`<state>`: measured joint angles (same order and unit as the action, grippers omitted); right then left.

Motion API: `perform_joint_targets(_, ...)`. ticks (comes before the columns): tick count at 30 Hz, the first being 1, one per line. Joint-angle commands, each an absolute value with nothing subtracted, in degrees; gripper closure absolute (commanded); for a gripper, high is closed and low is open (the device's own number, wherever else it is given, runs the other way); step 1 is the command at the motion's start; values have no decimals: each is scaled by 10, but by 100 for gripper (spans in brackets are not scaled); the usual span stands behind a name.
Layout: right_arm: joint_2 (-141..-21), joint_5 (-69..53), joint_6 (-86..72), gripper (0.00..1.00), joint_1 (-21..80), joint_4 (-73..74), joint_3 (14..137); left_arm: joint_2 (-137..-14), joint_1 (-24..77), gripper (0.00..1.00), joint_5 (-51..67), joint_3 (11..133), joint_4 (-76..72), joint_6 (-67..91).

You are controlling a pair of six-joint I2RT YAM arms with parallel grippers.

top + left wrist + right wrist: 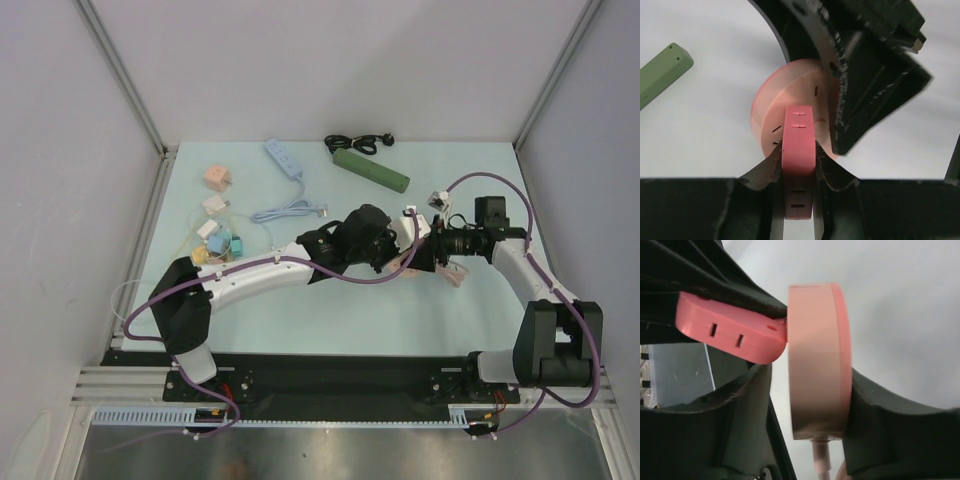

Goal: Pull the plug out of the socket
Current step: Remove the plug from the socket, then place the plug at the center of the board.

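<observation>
- The pale mint table top [400,320] carries both arms, which meet near its middle; a long green plastic power strip [371,170] lies well apart at the far side, untouched.
- The right gripper [815,390] stands around the round pale-pink plastic socket disc [815,340]. One finger rests against the disc's back face. On the other side the finger is still closing in, so this hand is not yet clamped.
- The left gripper [799,160] is clenched on the flat coral-pink plastic plug block [799,185], one finger on each broad side.
- The socket disc hangs between the two hands, above the table, with the plug block butted end-on against its front face.
- Judged from this, both hands are in place but the pull is not yet done: no gap shows between plug block and socket disc. Closing the right gripper and separating them is what is left.
- Hidden or unclear: the pins at the joint cannot be seen, so how deeply the plug sits is unknown. The overhead view buries both parts under the wrists. A thin pink cable [821,460] leaves the disc and is cut off by the frame edge.
</observation>
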<state>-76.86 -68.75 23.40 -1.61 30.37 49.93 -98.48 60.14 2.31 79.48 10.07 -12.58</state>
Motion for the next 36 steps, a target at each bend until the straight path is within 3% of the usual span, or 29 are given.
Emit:
perform_joint_targets(1, -776, -684, 262, 46, -2, 326, 528, -946, 601, 100, 19, 824, 47, -126)
perform_joint_targets(2, -778, -683, 265, 57, -2, 329, 532, -943, 601, 100, 18, 823, 46, -126)
perform_joint_targets(3, -781, -683, 266, 85, -2, 331, 534, -941, 602, 100, 15, 822, 41, -125)
perform_joint_targets(4, -781, -682, 268, 99, -2, 337, 537, -938, 602, 100, 13, 817, 38, -125)
perform_joint_targets(8, -764, -651, 231, 100, -11, 298, 531, -898, 602, 100, 11, 785, 15, -103)
perform_joint_targets(13, -729, -529, 102, 100, -61, 193, 490, -810, 602, 100, 11, 696, -45, -34)
perform_joint_targets(20, -716, -452, 95, 100, -67, 187, 484, -715, 604, 100, 1, 623, -54, 67)
perform_joint_targets(28, -713, -533, 147, 100, -92, 218, 492, -665, 592, 100, -97, 573, 7, 67)
perform_joint_targets(31, -692, -580, 158, 100, -108, 218, 489, -613, 510, 100, -67, 474, -52, 165)
perform_joint_targets(36, -672, -583, 154, 100, -114, 211, 485, -520, 285, 100, 17, 351, -95, 308)
